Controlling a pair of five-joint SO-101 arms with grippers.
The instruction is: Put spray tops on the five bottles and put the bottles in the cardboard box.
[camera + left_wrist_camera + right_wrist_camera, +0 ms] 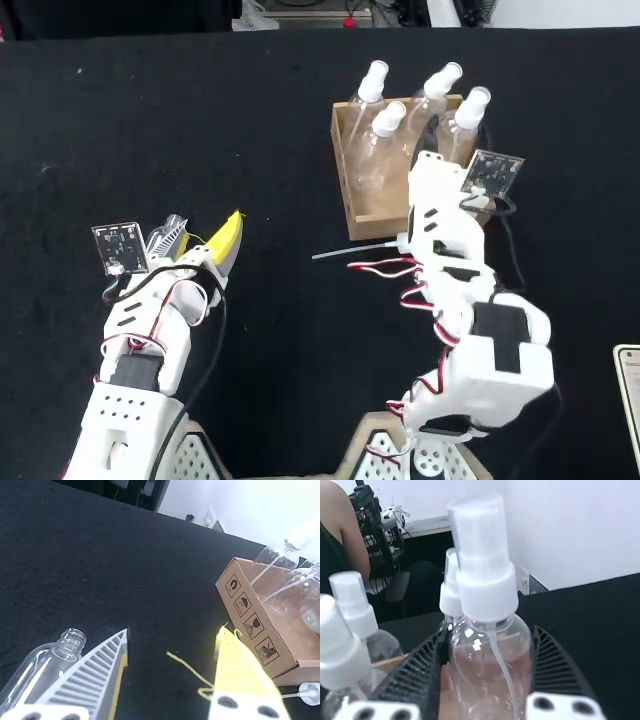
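Observation:
The cardboard box (345,160) stands at the back of the table and holds several clear bottles with white spray tops. My right gripper (447,142) is at the box's right end, its black fingers (415,680) close on either side of the rightmost capped bottle (487,650), also seen in the high view (466,122). A loose spray top (398,243) with its thin tube lies on the cloth in front of the box. My left gripper (172,645) is open at the left. An uncapped bottle (47,667) lies just outside its grey finger, not between the jaws.
Black cloth covers the table (150,120). The left wrist view has the box (255,622) ahead to one side, with the loose spray top (309,692) near it. A pale object (630,385) sits at the right edge. Open cloth lies between the arms.

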